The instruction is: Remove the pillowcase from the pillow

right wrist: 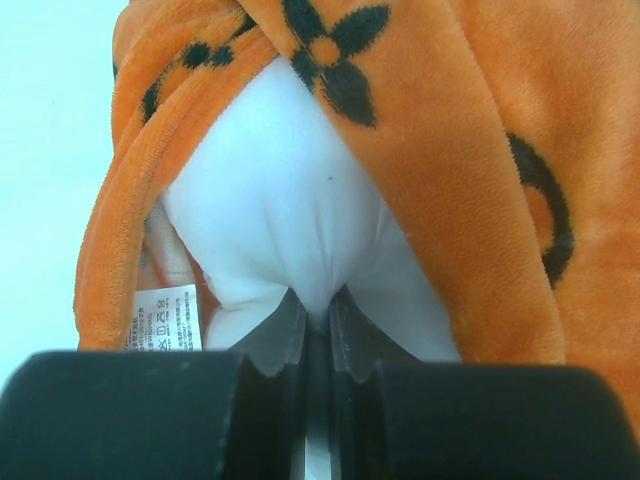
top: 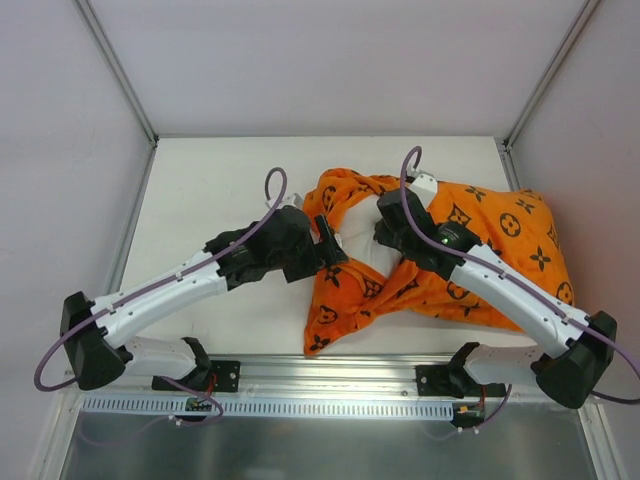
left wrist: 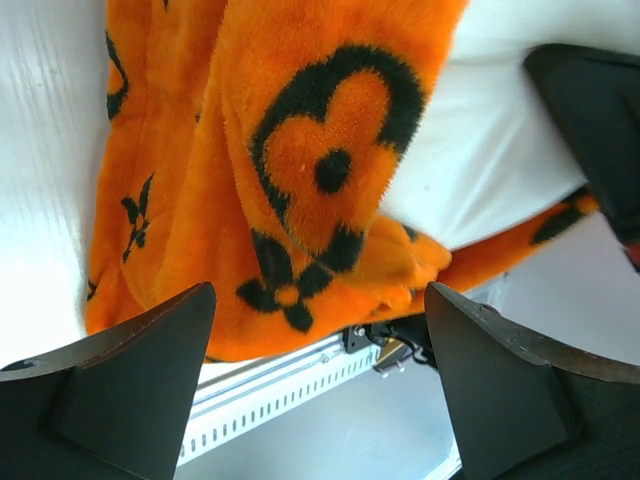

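Protruding from pillowcase (right wrist: 470,150), pillow (right wrist: 280,200), right fingers (right wrist: 272,338) pinching

white table in a pale booth

the table (top: 220,190) has a plain white top, evenly lit. behind it stands a pale grey back wall (top: 330,60), with side walls (top: 50,180) left and right of it. slim metal posts (top: 118,72) rise from its far corners. a silver rail (top: 330,366) runs along its near edge.

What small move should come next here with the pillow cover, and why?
Probably ease the left hand forward and close it on the bright orange plush pillowcase. Its jaws stand open with bunched fabric just ahead, while the right hand is shut on the plain white stuffed pillow, anchoring it.
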Motion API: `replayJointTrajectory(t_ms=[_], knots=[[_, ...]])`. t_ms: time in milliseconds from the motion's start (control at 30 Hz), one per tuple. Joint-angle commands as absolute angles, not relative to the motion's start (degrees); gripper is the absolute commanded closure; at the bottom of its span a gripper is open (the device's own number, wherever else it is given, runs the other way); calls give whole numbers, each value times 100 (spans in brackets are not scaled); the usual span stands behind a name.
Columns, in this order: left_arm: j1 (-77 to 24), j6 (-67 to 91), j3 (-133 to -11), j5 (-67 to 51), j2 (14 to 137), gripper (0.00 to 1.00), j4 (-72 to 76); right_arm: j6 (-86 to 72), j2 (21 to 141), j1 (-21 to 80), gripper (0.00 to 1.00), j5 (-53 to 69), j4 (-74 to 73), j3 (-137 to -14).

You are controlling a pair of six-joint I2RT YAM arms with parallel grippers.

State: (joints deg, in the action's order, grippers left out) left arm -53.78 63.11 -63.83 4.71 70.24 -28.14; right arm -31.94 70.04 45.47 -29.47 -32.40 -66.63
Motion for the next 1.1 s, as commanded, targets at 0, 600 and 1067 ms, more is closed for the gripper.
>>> replayJointTrajectory(t_ms=[0, 600, 1067], knots=[[-5633, 6750, -6775, 1010, 7426, 13, -2856, -3208, 7013, 4632, 99, -3278, -2716, -7198], [-6055, 6943, -6364, 457, 8420, 86, -2786, -2206, 7453, 4474, 99, -3858, -3015, -8129], [-6512, 7163, -4369, 247, 7435, 100, -2523, -2320, 7514, 3051, 99, -2717, -2892, -8885]])
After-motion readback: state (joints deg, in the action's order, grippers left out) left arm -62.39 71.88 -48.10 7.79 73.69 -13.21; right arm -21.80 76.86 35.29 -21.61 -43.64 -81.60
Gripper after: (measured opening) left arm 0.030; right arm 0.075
